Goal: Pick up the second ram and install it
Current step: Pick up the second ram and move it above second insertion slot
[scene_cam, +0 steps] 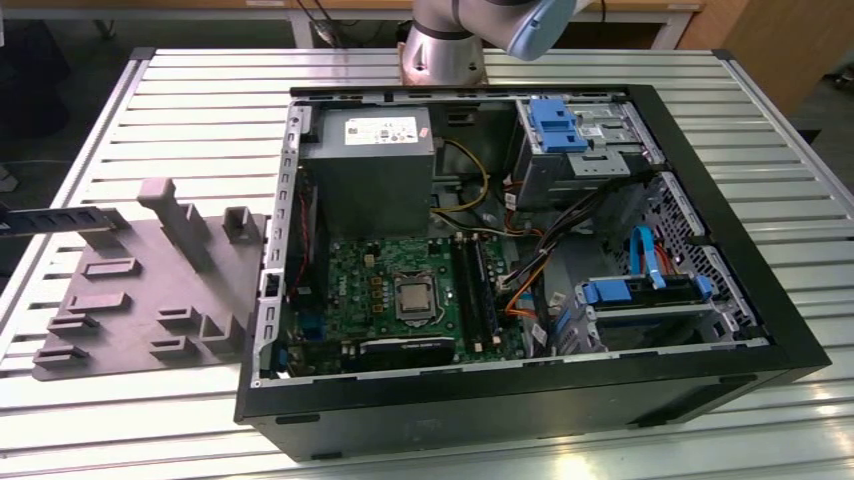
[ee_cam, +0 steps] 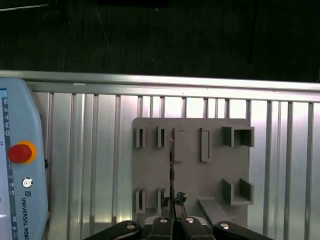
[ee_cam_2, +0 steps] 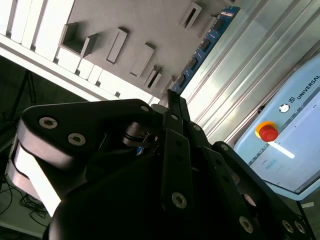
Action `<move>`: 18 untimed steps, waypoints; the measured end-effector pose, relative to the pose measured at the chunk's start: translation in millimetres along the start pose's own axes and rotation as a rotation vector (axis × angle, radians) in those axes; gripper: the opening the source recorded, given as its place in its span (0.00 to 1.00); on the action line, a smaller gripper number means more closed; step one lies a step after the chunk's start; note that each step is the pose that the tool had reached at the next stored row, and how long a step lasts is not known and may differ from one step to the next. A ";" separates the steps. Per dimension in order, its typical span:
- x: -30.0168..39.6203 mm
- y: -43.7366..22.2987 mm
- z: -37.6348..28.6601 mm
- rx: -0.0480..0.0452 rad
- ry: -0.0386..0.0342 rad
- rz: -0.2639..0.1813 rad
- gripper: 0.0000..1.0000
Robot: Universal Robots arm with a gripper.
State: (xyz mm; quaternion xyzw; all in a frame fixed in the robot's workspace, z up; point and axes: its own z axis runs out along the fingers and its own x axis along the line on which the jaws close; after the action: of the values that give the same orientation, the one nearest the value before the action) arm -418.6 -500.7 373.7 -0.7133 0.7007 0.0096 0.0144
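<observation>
**Q:** Where does the second ram lie relative to the jaws?

**A:** One end sits between the jaws of the gripper, which are clenched on it. The rest of the stick juts straight out beyond them, over the gray fixture. Whether the stick touches the fixture cannot be told.

**Q:** What does each view add?

**A:** The second wrist view shows the board's blue face and its chips. The first wrist view shows the ram edge-on as a thin line running out from the gripper across the fixture. Both wrist views also show a pale pendant with a red button on the slatted worktop. The exterior view shows the ram at its left edge. It also shows the open computer case with the motherboard and black memory slots.

**Q:** What edges and open room are there?

**A:** The fixture lies just beside the case wall. The ram is well apart from the slots, with the fixture's upright posts between them. Bare worktop lies behind the fixture.
</observation>
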 end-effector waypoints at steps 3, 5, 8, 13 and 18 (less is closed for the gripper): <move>0.0 0.0 -1.6 0.0007 0.0000 0.000 0.11; -0.1 0.0 -2.6 0.0012 0.0000 0.000 0.11; -0.1 0.0 -4.1 0.0020 0.0001 0.000 0.11; -0.2 -0.1 -6.2 0.0037 0.0001 0.000 0.11; -0.3 -0.1 -9.2 0.0047 0.0001 0.000 0.11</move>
State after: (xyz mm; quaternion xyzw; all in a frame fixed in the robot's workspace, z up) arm -418.6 -500.7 382.8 -0.7133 0.7006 0.0079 0.0161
